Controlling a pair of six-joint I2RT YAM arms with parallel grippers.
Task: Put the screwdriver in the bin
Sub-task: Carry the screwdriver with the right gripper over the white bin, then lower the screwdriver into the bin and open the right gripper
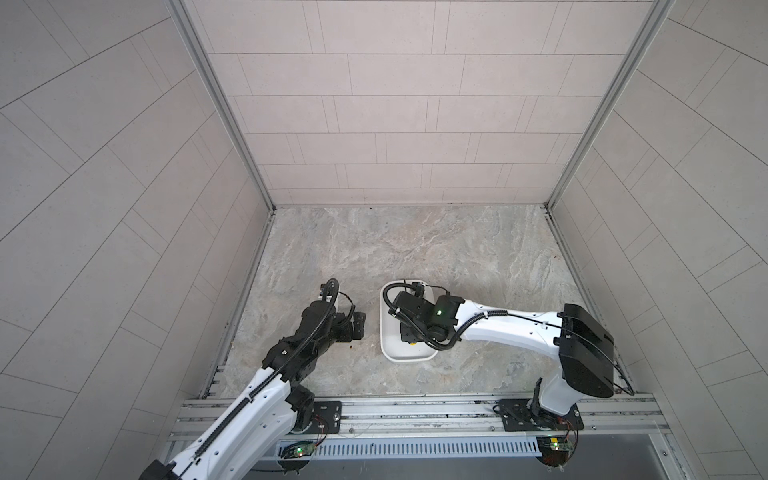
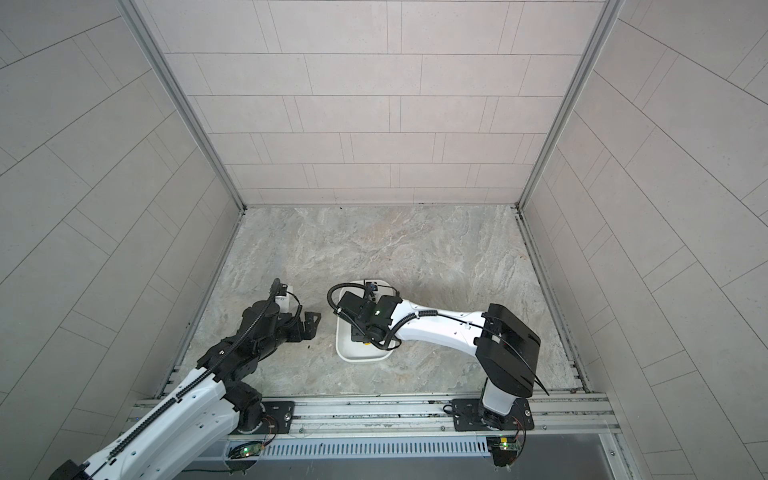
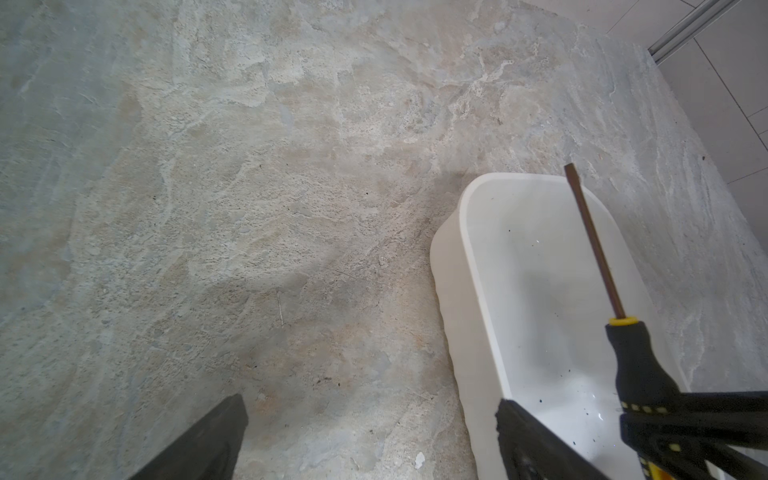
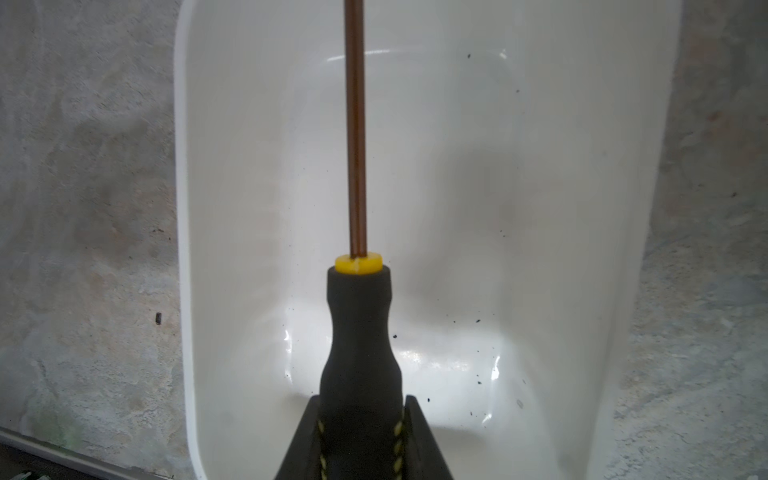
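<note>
The slim screwdriver (image 4: 359, 332), with a thin brownish metal shaft and a black handle with yellow marks, is held by the right gripper (image 4: 361, 405). The jaws are clamped on the lower part of the handle from both sides. The shaft is pointed toward the far side of the scene, and the yellow end cap (image 1: 412, 343) is turned toward the near side.

The tool is held over the inside of the shallow white rectangular plastic bin (image 4: 187, 208), along its length. It is not laid on the bin floor, where a soft shadow is cast apart from the tool. Whether the tip touches the far wall cannot be told. Small dark specks are scattered on the bin floor.

The bin (image 1: 388, 351) is set on the grey-beige stone-patterned table (image 1: 415, 249), near its middle, with the long side running from near to far. In both top views its middle is covered by the right arm's wrist.

The left gripper (image 3: 370, 403) is found with its jaws spread wide and nothing between them. It is held over bare table just left of the bin (image 3: 465, 232), apart from the rim. In a top view it is seen left of the bin (image 2: 311, 322).
</note>
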